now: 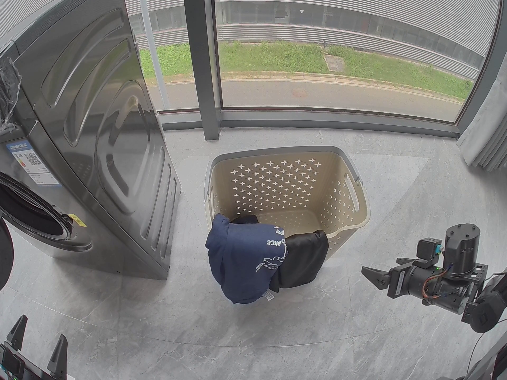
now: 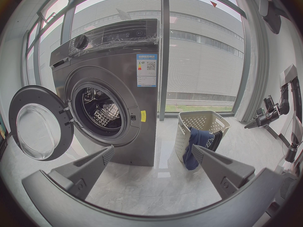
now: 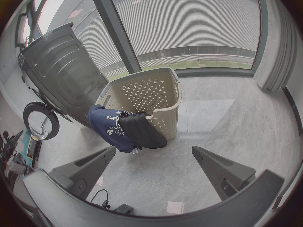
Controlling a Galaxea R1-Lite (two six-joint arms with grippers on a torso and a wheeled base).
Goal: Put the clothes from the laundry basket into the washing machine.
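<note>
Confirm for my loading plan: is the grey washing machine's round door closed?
No: the round glass-windowed door of the grey front-loading washing machine stands swung wide open, baring the perforated metal drum.

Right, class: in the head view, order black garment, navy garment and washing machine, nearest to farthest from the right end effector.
From the right end effector:
1. black garment, just to its left.
2. navy garment, beside that, further left.
3. washing machine, far left.
</note>
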